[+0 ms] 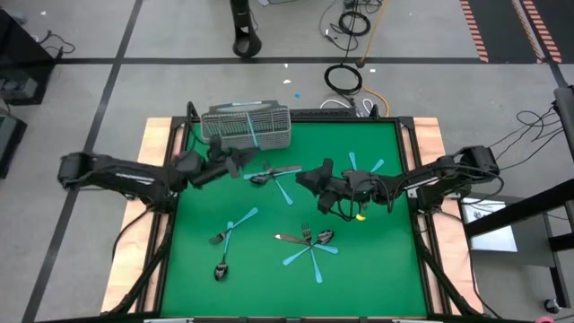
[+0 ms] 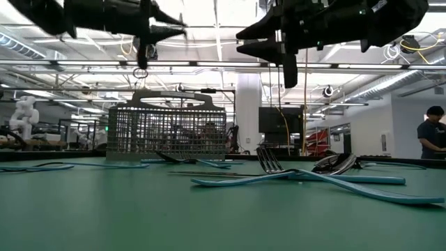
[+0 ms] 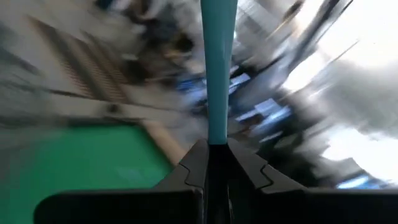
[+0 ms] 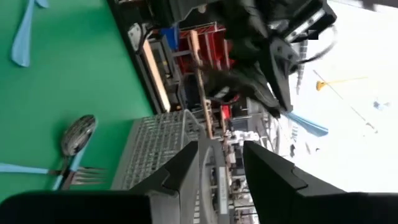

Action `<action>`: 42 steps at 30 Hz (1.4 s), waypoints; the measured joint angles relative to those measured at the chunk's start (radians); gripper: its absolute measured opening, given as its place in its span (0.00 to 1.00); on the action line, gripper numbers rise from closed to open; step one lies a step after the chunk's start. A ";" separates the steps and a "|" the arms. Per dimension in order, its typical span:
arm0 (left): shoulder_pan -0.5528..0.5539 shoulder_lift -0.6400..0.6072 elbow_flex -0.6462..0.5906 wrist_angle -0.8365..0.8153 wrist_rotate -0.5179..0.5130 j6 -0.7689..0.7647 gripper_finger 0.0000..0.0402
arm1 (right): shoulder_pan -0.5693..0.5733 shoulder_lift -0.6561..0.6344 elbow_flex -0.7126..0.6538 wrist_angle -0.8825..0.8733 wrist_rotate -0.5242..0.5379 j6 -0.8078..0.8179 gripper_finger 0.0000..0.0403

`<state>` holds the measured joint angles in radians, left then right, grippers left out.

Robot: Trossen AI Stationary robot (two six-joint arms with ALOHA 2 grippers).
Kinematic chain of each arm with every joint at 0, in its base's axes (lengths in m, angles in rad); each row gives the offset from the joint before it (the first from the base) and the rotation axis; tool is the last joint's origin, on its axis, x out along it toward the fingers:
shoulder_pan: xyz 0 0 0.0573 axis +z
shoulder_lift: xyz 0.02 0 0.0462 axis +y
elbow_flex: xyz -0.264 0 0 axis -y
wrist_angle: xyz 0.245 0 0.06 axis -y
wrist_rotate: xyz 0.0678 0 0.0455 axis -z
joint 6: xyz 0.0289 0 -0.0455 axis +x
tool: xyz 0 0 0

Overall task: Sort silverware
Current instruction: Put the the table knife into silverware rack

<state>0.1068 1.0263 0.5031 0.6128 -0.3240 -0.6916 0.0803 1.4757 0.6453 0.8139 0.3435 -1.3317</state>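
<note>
- My left claw [image 3: 211, 163] hangs above the far left part of the green table [image 1: 377, 278], just beside the grey wire-mesh basket [image 1: 247, 126] at the far edge.
- It is clenched on the light blue handle [image 3: 218, 68] of one utensil; in my left wrist view the handle stands straight out from between my two dark fingers [image 3: 186, 171]. I cannot see whether the hidden end is a fork or a spoon.
- My right claw [image 4: 221, 163] floats over the middle of the table, near a spoon [image 4: 78, 134] and a fork [image 4: 81, 176] that lie beside the basket. Its fingers stand apart with nothing between them.
- The rest of the silverware lies flat and scattered: a crossed cluster [image 1: 312, 242] at the near centre, a pair [image 1: 231, 229] at the near left, and two blue-handled pieces [image 1: 363, 166] at the far right.
- I judge each piece light and stiff. The plastic handles look smooth, so a grip could slip or let the piece swing.
- Flat pieces leave little room under them. I would take a handle at mid-length, across its narrow width, where it rests on another piece and lifts off the cloth.
- The crossed ones overlap, so lifting one may drag its neighbour.
</note>
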 joint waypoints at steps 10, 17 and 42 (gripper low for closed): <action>0.043 -0.009 0.556 -1.072 -0.385 0.733 0.09 | 0.000 0.000 0.000 -0.003 0.000 0.004 0.29; 0.043 0.150 0.771 -1.270 -0.754 1.364 0.09 | 0.000 0.000 0.000 -0.003 0.019 0.011 0.29; 0.298 0.437 0.753 -1.771 -0.960 1.884 0.09 | -0.014 0.000 0.000 -0.004 0.024 0.024 0.29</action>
<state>0.4049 1.4637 1.2556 -1.1579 -1.2839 1.1919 0.0658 1.4757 0.6453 0.8101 0.3679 -1.3081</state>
